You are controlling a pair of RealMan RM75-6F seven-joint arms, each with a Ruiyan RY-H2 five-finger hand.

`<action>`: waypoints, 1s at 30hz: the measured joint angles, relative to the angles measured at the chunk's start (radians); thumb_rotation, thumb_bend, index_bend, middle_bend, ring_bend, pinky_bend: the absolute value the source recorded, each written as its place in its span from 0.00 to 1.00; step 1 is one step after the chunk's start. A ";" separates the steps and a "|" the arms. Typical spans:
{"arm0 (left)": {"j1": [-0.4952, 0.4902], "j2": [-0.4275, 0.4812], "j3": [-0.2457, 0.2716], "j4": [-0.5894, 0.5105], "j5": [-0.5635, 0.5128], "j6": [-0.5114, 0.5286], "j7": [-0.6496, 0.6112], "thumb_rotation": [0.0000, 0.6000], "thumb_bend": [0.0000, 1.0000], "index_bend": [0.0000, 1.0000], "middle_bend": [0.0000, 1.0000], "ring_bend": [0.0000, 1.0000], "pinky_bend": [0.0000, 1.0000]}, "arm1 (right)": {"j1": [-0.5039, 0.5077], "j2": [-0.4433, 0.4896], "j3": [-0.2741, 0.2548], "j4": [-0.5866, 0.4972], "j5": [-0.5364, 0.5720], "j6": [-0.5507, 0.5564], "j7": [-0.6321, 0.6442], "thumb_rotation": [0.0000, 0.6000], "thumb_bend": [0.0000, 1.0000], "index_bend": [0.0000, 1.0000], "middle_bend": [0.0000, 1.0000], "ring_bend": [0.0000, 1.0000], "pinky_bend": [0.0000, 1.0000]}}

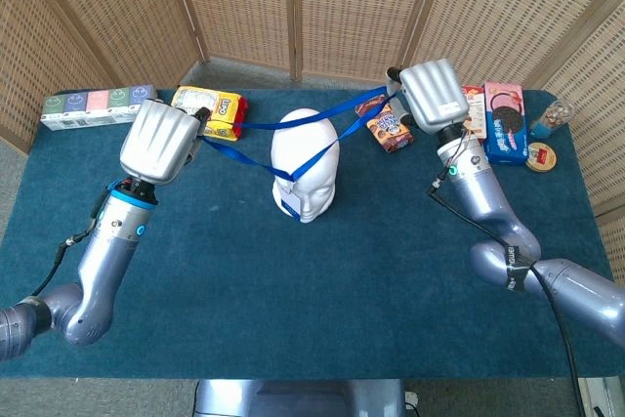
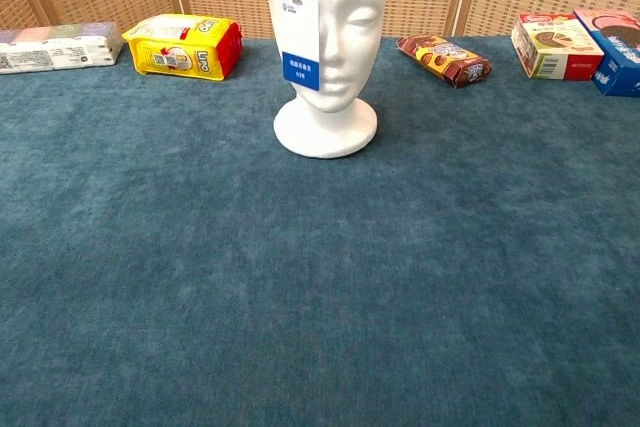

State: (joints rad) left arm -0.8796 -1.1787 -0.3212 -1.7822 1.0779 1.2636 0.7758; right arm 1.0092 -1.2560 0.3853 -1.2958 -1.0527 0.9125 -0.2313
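A white foam mannequin head (image 1: 305, 175) (image 2: 328, 42) stands upright in the middle of the blue table. A blue lanyard (image 1: 317, 139) lies stretched over its top, and a blue and white badge card (image 2: 300, 52) hangs in front of the face. My left hand (image 1: 161, 140) holds the lanyard's left end, raised to the left of the head. My right hand (image 1: 432, 95) holds the right end, raised to the right. Both hands show their backs, so the fingers are mostly hidden. Neither hand shows in the chest view.
A yellow snack pack (image 1: 217, 109) (image 2: 183, 46) and a row of pastel boxes (image 1: 98, 106) lie at the back left. At the back right are a brown cookie pack (image 1: 391, 130) (image 2: 443, 59), snack boxes (image 1: 503, 119) (image 2: 555, 45), a small jar (image 1: 552, 119) and a round tin (image 1: 540, 157).
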 measured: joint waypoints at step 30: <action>-0.059 -0.067 -0.005 0.057 -0.079 -0.041 0.054 1.00 0.39 0.63 1.00 1.00 0.83 | 0.043 -0.053 -0.015 0.028 -0.005 -0.038 -0.008 1.00 0.51 0.72 1.00 1.00 1.00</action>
State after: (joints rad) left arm -0.9386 -1.2461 -0.3258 -1.7248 0.9991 1.2226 0.8297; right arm 1.0518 -1.3091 0.3699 -1.2677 -1.0581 0.8744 -0.2393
